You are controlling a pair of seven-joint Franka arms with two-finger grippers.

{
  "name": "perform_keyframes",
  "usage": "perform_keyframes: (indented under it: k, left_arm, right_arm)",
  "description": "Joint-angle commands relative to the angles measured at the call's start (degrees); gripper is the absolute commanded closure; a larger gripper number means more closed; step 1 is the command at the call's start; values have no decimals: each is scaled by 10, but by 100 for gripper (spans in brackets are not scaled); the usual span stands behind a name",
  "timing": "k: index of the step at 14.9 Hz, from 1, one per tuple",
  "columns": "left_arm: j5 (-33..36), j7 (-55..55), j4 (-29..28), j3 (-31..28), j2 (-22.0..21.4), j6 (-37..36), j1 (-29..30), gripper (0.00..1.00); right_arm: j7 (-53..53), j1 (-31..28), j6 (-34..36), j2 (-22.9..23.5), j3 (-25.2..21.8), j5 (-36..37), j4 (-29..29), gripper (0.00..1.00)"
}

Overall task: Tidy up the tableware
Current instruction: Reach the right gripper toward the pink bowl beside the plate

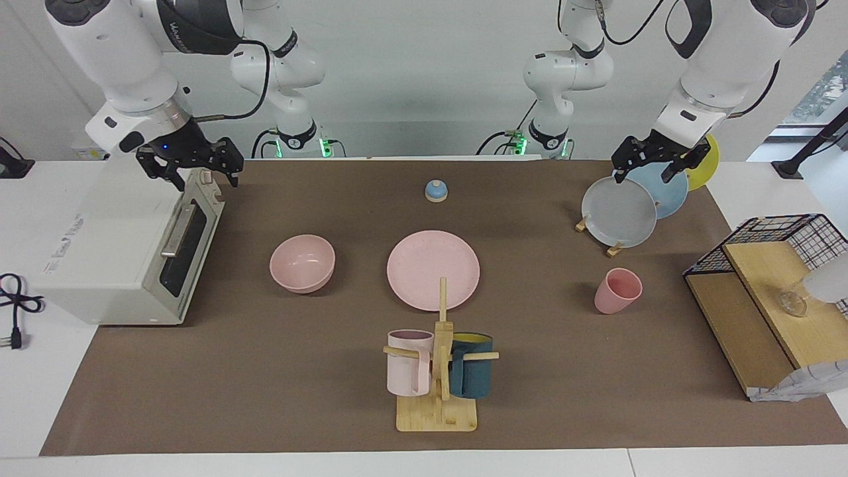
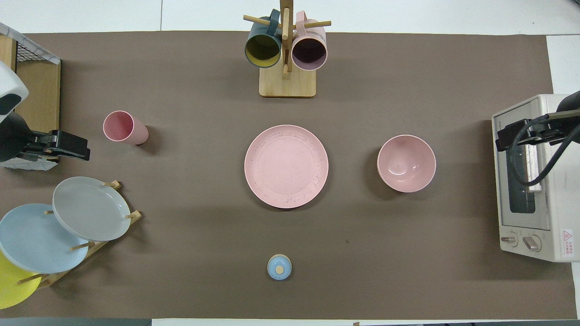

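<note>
Nothing is gathered yet. My left gripper [image 1: 652, 164] and right gripper [image 1: 192, 169] hang spread and unladen; next, lift the bowl [image 1: 302, 263], at three o'clock from the plate [image 1: 433, 269].

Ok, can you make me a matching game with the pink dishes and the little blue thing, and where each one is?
Things:
1. pink plate
2. pink bowl
3. pink cup
4. small blue knob

Places:
A. toward the left arm's end, near the plate rack
B. nearest the robots, mid-table
C. toward the right arm's end, near the toaster oven
D. middle of the table, nearer the robots than the mug tree

Pairs: 1-D, 2-C, 3-A, 4-B
</note>
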State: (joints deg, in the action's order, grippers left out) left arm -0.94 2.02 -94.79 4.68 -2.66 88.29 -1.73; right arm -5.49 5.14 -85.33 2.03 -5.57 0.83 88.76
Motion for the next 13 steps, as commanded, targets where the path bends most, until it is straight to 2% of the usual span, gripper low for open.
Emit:
perform_keyframes:
  k: [1,5,7,8,10,13]
  left_arm:
    - [6,3,1,-4,-2,-7,-4,0]
    - [6,3,1,-4,-2,-7,-4,0]
    - [6,3,1,-4,-2,-7,-4,0]
    - [6,3,1,-4,-2,-7,-4,0]
    - [6,3,1,-4,-2,-7,-4,0]
    - [6,3,1,-4,-2,-7,-4,0]
  right_arm:
    - [-15,-3,-12,-11,0,7,17,0]
    - [15,1,-26,-7,9,-7,19,0]
    - [63,4,-54,2,65,-10,30,0]
    - [90,5,-82,12,90,-10,45,0]
    - [126,6,-182,32,134,-10,101,0]
    - [166,31,-346,55,155,-7,198,0]
